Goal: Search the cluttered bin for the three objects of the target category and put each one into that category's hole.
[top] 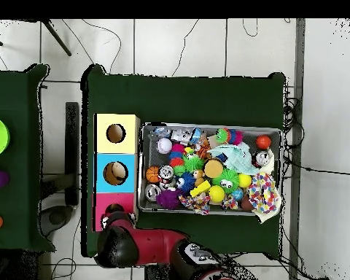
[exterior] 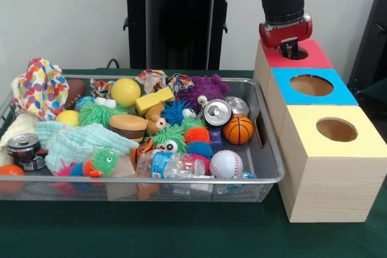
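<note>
Three wooden boxes stand beside the wire-mesh bin [exterior: 266, 176]; our hand [exterior: 290, 48] hangs over the red-topped box's hole [exterior: 297, 54], grip state indiscernible. We judge a drop-off; next, search the bin.

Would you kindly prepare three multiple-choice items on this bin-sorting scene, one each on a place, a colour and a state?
1. Above which box top does the end effector hang?
A. red
B. blue
C. yellow

2. What colour is the box top nearest the front camera?
A. red
B. green
C. yellow

3. How does the silver can beside the small basketball lie?
A. crushed flat
B. on its side, its top toward the front camera
C. hanging over the bin's rim

Key: 1 A, the end effector is at the hole of the red box top. 2 C, the yellow box top lies closest in the front view. 3 B, its round top faces the camera.
</note>
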